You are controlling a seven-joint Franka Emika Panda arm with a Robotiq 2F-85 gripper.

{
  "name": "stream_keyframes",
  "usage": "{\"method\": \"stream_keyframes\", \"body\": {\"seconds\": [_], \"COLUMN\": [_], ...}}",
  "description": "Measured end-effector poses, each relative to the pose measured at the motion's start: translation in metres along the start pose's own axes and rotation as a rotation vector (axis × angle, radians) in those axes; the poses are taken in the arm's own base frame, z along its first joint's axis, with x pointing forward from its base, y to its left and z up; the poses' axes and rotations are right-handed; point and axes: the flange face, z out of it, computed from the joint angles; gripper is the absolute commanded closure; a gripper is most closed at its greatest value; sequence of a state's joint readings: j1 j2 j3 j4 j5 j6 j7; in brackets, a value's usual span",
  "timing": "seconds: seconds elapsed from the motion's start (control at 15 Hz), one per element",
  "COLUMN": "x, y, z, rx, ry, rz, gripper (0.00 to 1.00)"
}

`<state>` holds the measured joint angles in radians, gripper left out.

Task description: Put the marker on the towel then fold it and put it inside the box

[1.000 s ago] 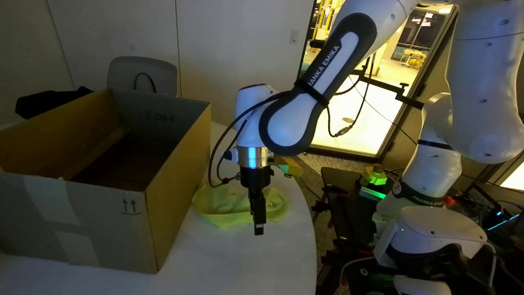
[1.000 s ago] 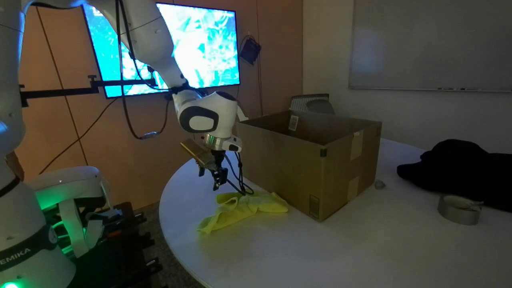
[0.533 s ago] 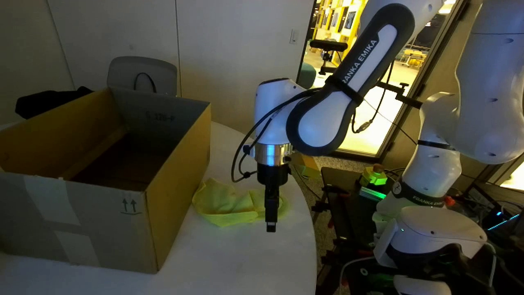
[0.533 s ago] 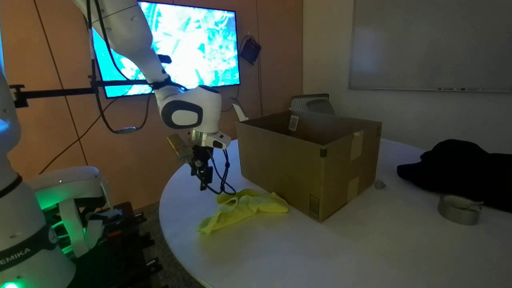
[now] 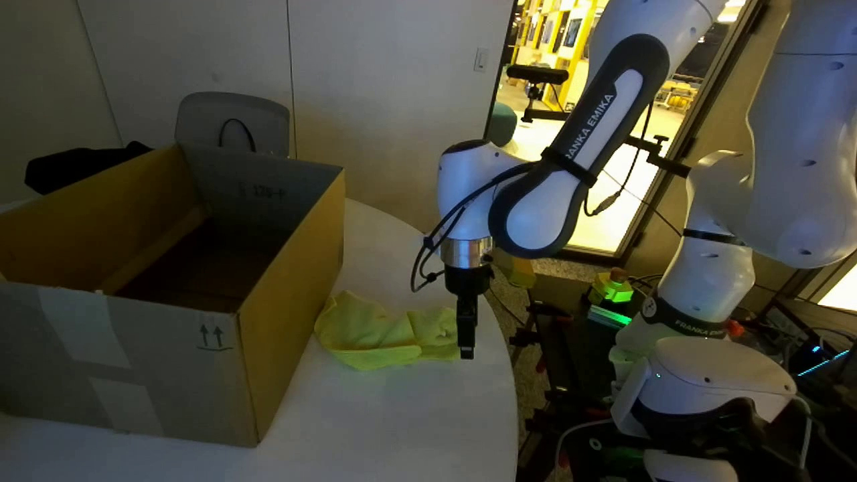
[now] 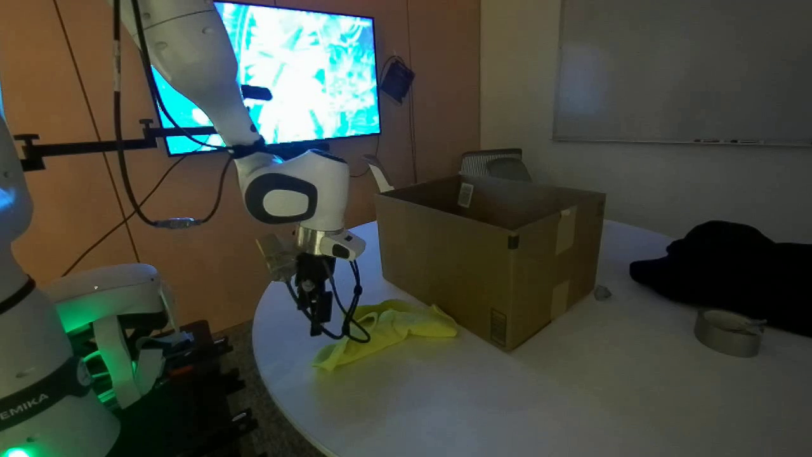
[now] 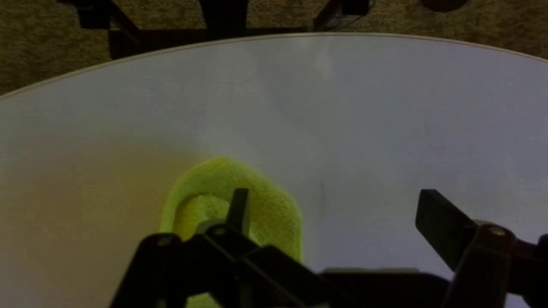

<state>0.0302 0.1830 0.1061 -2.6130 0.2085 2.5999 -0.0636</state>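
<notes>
The gripper has its jaws wide, the towel partly under one; it should get low before pinching.

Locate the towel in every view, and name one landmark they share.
In an exterior view: towel, below centre, right of the box.
In an exterior view: towel, below centre, at the box's lower left.
Wrist view: towel, lower left, partly hidden by the jaws.
Shared landmark: the white table, with its curved edge.

Wide-spread tool partly hides the towel on the table
</notes>
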Motion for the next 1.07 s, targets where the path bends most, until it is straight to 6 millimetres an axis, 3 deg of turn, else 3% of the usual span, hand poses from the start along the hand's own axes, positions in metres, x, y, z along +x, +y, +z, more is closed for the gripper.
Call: {"method": "stream_keyframes", "body": {"seconds": [0.53,1.07], "x": [0.003,0.018], "y": [0.051,0.069], "z": [0.025,0.054], "rx": [-0.132,-0.161], "ry": [0.012,0.09], "rz": [-0.15,-0.285], "gripper": [0.0,0.0]}}
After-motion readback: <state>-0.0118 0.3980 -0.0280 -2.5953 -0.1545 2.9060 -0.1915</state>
